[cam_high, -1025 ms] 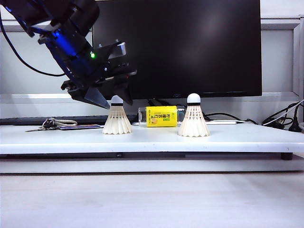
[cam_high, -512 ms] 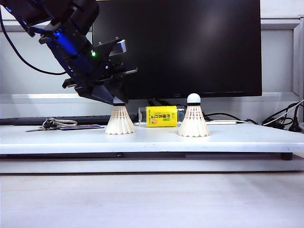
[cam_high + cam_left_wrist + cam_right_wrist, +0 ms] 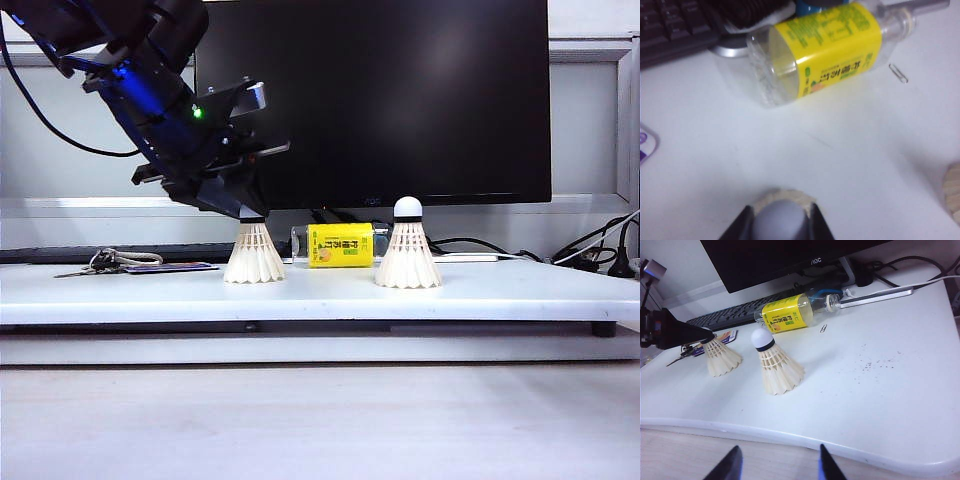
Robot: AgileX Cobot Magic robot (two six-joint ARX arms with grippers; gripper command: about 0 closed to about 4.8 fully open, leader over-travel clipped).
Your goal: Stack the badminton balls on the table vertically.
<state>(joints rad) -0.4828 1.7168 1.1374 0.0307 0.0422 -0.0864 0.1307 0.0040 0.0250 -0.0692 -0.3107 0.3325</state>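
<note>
Two white feather badminton balls stand skirt-down on the white table (image 3: 320, 300). The left one (image 3: 253, 258) (image 3: 720, 357) has its cork tip hidden between the black fingers of my left gripper (image 3: 250, 212), which comes down on it from the upper left. In the left wrist view both fingers press the rounded cork (image 3: 779, 222) from either side, so the left gripper (image 3: 780, 206) is shut on it. The right ball (image 3: 407, 255) (image 3: 775, 365) stands free, its cork and black band showing. My right gripper (image 3: 777, 449) hangs open off the table's front edge, holding nothing.
A clear bottle with a yellow label (image 3: 340, 245) (image 3: 825, 50) lies on its side behind and between the balls. A black monitor (image 3: 400, 100) and keyboard (image 3: 725, 317) stand at the back. Keys (image 3: 105, 262) lie far left, a paper clip (image 3: 898, 73) near the bottle, cables (image 3: 600, 250) far right.
My left gripper's fingers have closed from wide apart onto the left ball's cork tip, and that ball has shifted slightly to the right. The right ball and right gripper have not moved.
</note>
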